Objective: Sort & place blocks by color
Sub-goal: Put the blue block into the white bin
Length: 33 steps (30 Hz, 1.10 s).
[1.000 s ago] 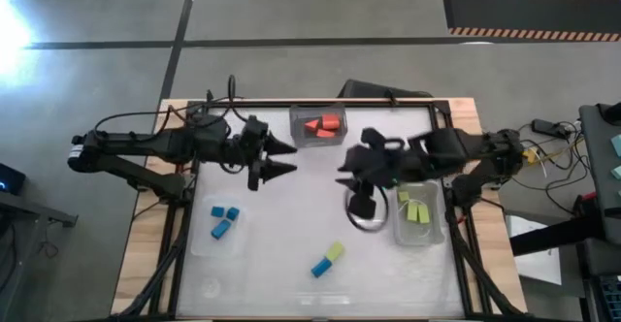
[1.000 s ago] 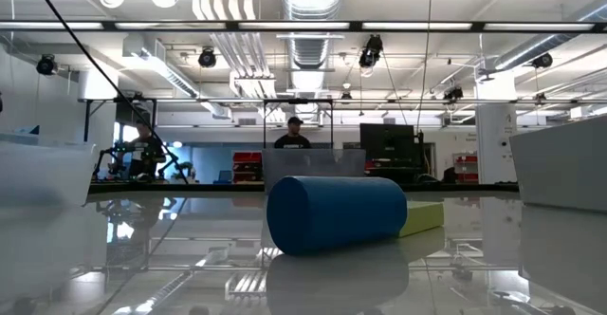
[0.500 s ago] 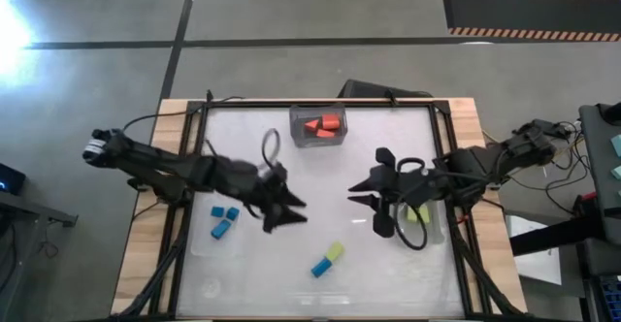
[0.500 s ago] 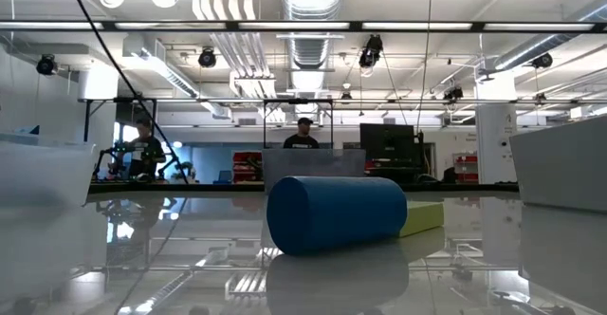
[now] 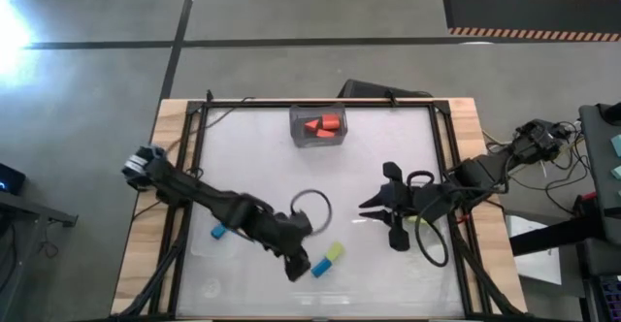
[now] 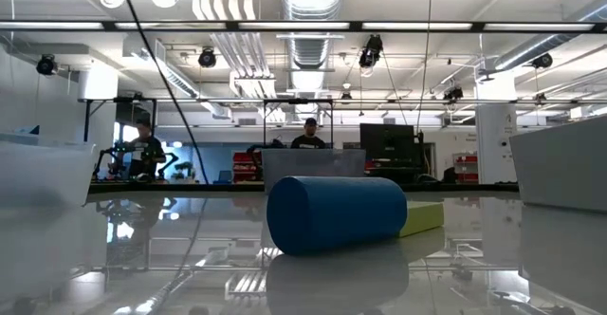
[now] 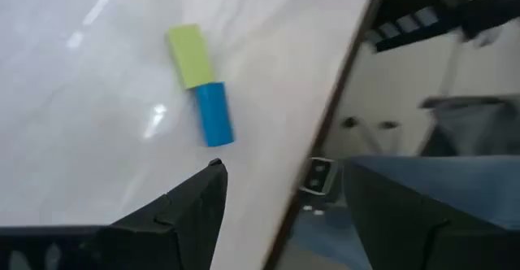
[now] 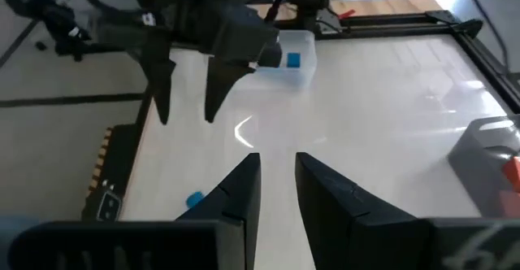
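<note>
Overhead, table-level and wrist cameras share the blue block [image 5: 322,266].

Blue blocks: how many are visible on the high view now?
2. One blue block lies loose, end to end with the yellow-green block; another shows beside the left arm, which may hide more.

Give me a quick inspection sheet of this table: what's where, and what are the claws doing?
Surface: glossy white table, wooden edges.
Job's things: loose blue block and yellow-green block end to end at the front; red blocks in the rear clear bin.
Clutter: nothing seen.
Grippers: left gripper open beside the loose pair; right gripper nearly closed, mid-table.
Cables: loops on both arms.
Surroundings: concrete floor; people far behind.
</note>
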{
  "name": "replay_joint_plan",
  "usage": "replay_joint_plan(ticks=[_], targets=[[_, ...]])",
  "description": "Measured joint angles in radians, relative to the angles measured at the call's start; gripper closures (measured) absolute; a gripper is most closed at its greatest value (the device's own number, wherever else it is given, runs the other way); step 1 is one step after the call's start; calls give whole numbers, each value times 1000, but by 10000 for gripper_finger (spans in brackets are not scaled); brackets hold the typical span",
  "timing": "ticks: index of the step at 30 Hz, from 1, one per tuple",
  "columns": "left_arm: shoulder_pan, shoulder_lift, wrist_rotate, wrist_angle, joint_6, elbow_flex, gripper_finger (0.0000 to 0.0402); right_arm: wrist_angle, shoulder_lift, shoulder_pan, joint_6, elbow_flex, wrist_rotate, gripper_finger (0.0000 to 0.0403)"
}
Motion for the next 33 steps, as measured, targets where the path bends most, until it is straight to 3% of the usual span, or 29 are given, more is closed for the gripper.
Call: replay_joint_plan(ticks=[3, 9, 21, 33], targets=[[-24, 86, -35, -78, 24, 85, 174, 6, 0, 27, 1, -17, 0, 335], [-56, 192, -136, -83, 85, 165, 174, 102, -1, 84, 10, -78, 0, 335], [-99, 296, -212, -31, 98, 155, 174, 205, -2, 146, 20, -166, 53, 335], [-123, 312, -325, -26, 81, 105, 174, 216, -2, 175, 54, -169, 79, 335]])
